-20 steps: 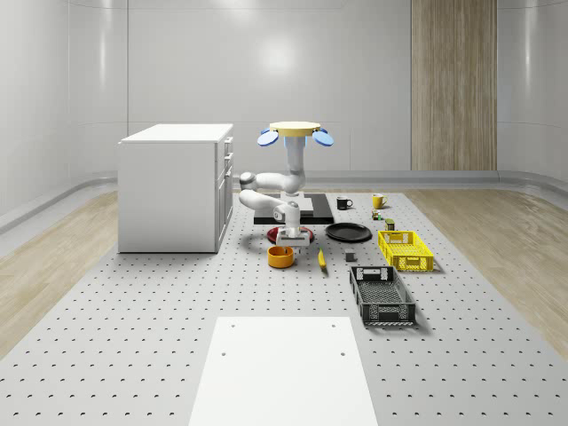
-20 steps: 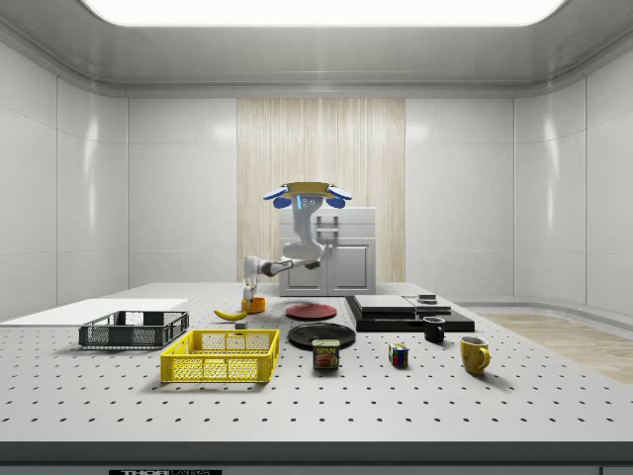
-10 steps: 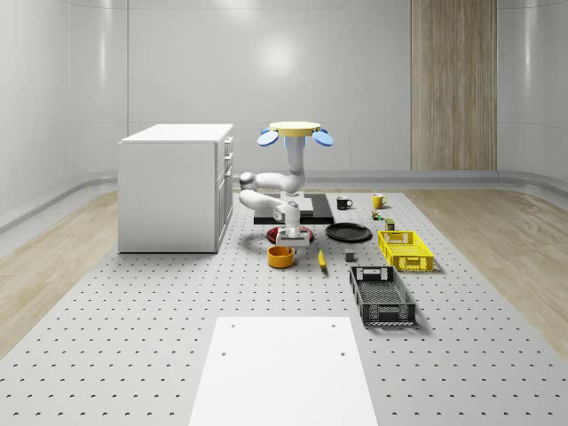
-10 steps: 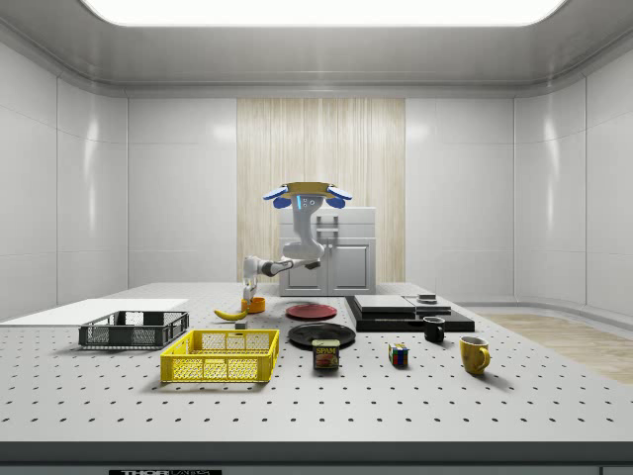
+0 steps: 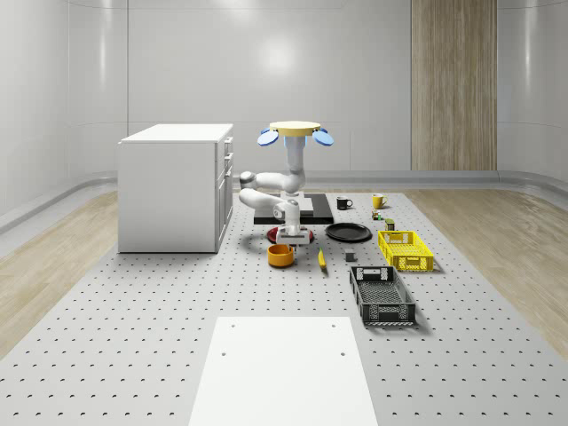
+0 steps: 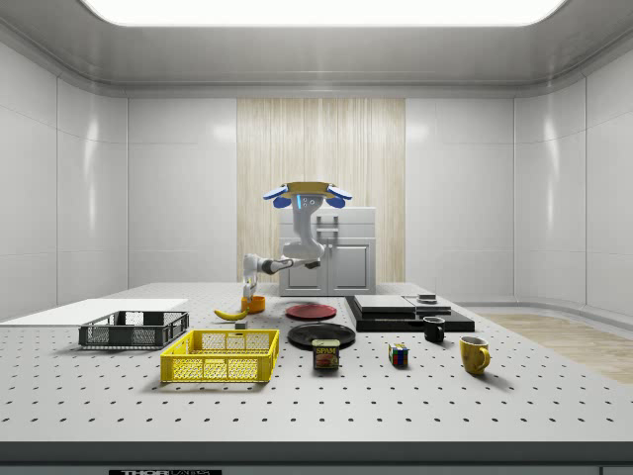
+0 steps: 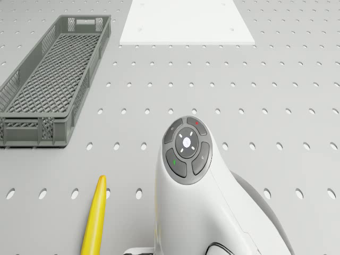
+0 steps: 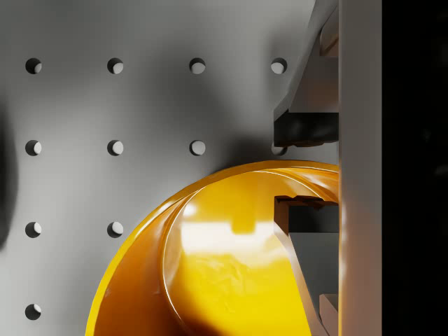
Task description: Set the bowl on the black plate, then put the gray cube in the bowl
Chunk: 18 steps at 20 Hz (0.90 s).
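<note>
Whole-scene view: the drone (image 5: 296,131) hovers above the table (image 5: 133,302), its gripper (image 5: 290,237) just over the orange bowl (image 5: 280,256), left of the black plate (image 5: 348,232). Wrist view: the fingers (image 8: 308,220) straddle the bowl's rim with a gap left, one inside, one outside.

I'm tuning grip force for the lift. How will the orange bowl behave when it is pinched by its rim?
The orange bowl looks rigid, so its wall probably won't flex. Its glossy inside, seen in the wrist view, suggests the fingers straddling the rim may slip. Held by one side, it would likely tilt, hanging off-centre under the gripper.
</note>
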Tool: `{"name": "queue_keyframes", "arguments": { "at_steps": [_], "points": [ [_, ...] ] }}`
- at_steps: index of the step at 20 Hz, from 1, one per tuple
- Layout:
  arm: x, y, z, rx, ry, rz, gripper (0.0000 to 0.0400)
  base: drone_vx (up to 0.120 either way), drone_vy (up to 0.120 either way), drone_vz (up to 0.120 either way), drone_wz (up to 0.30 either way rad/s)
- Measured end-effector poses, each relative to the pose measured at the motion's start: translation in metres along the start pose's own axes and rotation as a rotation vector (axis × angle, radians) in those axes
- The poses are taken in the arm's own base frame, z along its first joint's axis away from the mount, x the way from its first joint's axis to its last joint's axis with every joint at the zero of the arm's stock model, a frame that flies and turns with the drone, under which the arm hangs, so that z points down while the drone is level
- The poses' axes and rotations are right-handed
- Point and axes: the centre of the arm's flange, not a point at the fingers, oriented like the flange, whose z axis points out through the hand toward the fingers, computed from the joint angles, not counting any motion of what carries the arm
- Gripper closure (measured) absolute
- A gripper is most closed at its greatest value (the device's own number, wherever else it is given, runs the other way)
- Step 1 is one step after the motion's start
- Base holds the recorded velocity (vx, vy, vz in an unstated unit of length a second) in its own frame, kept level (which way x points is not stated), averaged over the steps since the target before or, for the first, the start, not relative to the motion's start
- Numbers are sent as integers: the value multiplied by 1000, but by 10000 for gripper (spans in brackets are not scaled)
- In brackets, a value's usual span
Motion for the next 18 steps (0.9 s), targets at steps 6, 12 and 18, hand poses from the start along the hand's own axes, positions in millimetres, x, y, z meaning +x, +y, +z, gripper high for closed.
{"name": "queue_keyframes", "arguments": {
  "at_steps": [6, 12, 18],
  "points": [
    [0, 0, -14, 0, 0, 0, 300, -13, 27, 120, 0],
    [0, 0, -18, 0, 0, 0, 300, -120, 120, 120, 0],
    [0, 0, -19, 0, 0, 0, 300, -120, 120, 0, 0]
  ]
}}
